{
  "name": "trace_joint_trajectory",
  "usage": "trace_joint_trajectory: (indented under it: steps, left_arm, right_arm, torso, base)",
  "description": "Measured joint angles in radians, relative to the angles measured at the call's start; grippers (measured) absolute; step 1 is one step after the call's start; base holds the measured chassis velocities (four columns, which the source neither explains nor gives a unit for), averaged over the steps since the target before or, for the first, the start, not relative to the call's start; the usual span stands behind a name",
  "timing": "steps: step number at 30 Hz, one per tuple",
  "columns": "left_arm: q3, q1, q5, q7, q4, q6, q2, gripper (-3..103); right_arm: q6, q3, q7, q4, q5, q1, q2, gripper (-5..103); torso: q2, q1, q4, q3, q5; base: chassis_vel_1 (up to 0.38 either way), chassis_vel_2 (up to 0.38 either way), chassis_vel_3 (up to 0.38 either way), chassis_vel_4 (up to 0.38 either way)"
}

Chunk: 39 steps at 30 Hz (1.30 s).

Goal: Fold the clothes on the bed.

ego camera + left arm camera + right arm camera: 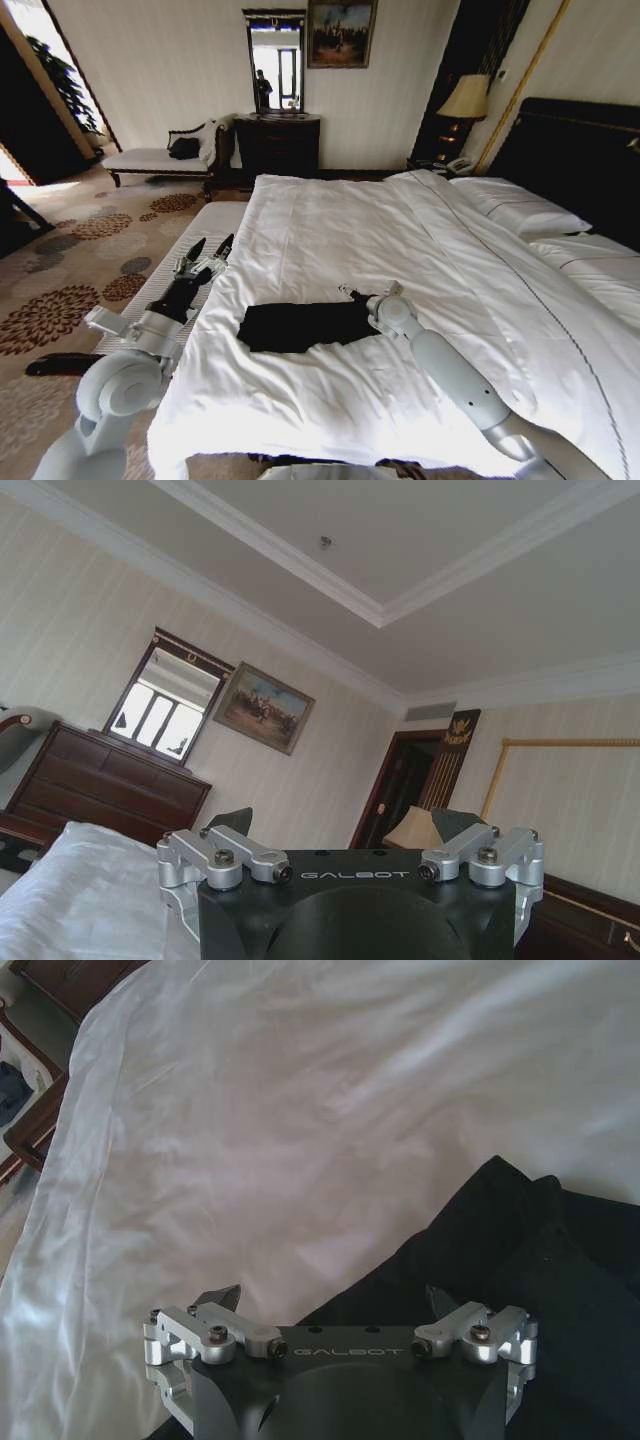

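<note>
Far ahead of left gripper: dresser, mirror above, painting beside. Off left: chaise with bag. Far right: lamp. Underneath: bench, carpet.

The head camera looks forward and down from above one side of the bed, taking in both arms, the black T-shirt and the far wall with its dresser. The left wrist camera sits beside the bed, tilted upward past its own fingers toward ceiling, mirror and dresser, which the head view shares. The right wrist camera hangs close over the sheet, facing down at the T-shirt.
</note>
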Motion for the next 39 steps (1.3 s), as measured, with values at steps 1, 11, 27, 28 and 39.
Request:
trace_joint_trajectory:
  steps: [1, 11, 27, 28, 39]
  left_arm:
    - [0.001, 0.002, 0.004, 0.000, 0.001, -0.001, 0.000, 100]
    - [-0.008, 0.011, 0.008, 0.001, 0.008, -0.010, 0.001, 100]
    - [-0.023, 0.019, 0.021, -0.001, 0.014, -0.016, -0.009, 100]
    - [-0.019, 0.018, 0.023, -0.001, 0.016, -0.016, -0.011, 100]
    - [0.001, 0.014, 0.037, -0.002, 0.020, -0.017, -0.021, 100]
  right_arm:
    - [-0.001, 0.003, 0.005, 0.017, -0.002, -0.014, -0.007, 100]
    - [-0.045, 0.040, 0.122, 0.216, 0.015, -0.168, -0.096, 100]
    - [0.003, 0.219, 0.141, 0.343, -0.023, -0.319, -0.126, 100]
    - [0.002, 0.233, 0.140, 0.353, -0.029, -0.348, -0.126, 100]
    - [0.024, 0.248, 0.058, 0.225, -0.042, -0.365, -0.093, 100]
  torso:
    - [0.000, 0.000, 0.0001, 0.000, 0.0001]
    - [0.000, 0.000, -0.0001, 0.000, -0.0001]
    - [0.000, 0.000, -0.0002, 0.000, -0.0001]
    - [0.000, 0.000, -0.0002, 0.000, -0.0001]
    - [0.000, 0.000, 0.0002, 0.000, 0.0000]
  base:
    - [0.000, 0.000, 0.000, 0.000]
    - [0.000, 0.000, 0.000, 0.000]
    - [0.000, 0.000, 0.000, 0.000]
    - [0.000, 0.000, 0.000, 0.000]
    - [0.000, 0.000, 0.000, 0.000]
